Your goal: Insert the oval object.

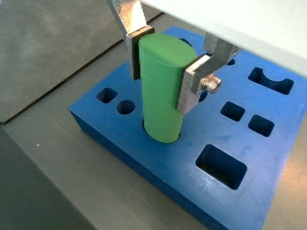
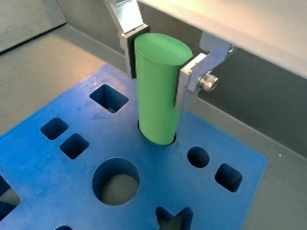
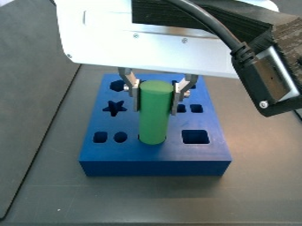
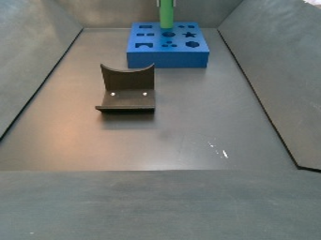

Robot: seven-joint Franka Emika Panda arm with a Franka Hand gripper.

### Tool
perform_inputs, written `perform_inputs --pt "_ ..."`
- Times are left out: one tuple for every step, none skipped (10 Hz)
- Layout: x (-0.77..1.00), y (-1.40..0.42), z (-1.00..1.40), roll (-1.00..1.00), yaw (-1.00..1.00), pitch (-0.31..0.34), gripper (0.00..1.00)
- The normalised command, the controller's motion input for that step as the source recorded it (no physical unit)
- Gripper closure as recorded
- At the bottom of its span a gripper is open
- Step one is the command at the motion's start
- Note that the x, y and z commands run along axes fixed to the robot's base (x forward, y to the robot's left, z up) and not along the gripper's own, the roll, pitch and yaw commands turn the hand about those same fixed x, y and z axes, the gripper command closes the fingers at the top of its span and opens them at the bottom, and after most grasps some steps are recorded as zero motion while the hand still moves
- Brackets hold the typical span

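The oval object (image 1: 162, 87) stands upright over the blue block (image 1: 132, 148), its long axis vertical and running straight down from between the jaws of the gripper (image 1: 168, 65), so the peg lies directly below and in line with the fingers rather than off to any side. In both wrist views the flat silver plates press against the upper part of the green peg on two opposite flanks, one finger (image 2: 127, 36) on the left side and the other (image 2: 192, 76) on the right side, the jaws closed to the peg's width and holding it. The peg's lower end appears to sit already in an opening of the block (image 2: 72, 171), near the middle of one edge of its top face, with other cut-outs around it: a round hole (image 2: 118, 180), small square and rounded ones, and a star-shaped one (image 3: 115, 109) seen in a side view. How deep the tip has gone cannot be told. In a side view the peg (image 3: 154, 113) looks plumb, not tilted. The block (image 4: 170, 45) lies at the far end of the floor, well apart from the fixture (image 4: 126, 89). The coming move most likely calls for a straight downward push along the peg's own axis, keeping it upright so that it does not bind.
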Motion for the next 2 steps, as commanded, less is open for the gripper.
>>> perform_inputs --pt "0.00 0.00 -0.05 -0.01 0.00 -0.057 1.00" --pt "0.00 0.00 0.00 0.00 0.00 0.000 1.00"
